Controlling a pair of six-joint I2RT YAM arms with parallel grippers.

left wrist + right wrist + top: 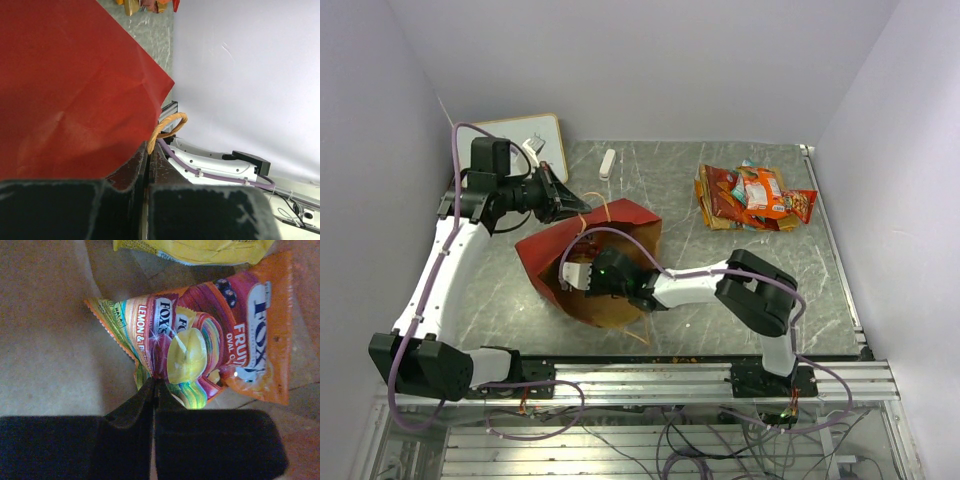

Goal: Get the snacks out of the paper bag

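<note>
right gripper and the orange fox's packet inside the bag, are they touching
Touching. The right wrist view shows the right gripper shut on the edge of the orange packet, with the foil crumpled where the jaws meet.

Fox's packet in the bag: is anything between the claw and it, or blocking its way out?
Nothing visible. The right claw is shut on the edge of the Fox's packet; a yellow packet lies beyond, not over it. The left claw pinches the paper bag by its string handle.
</note>
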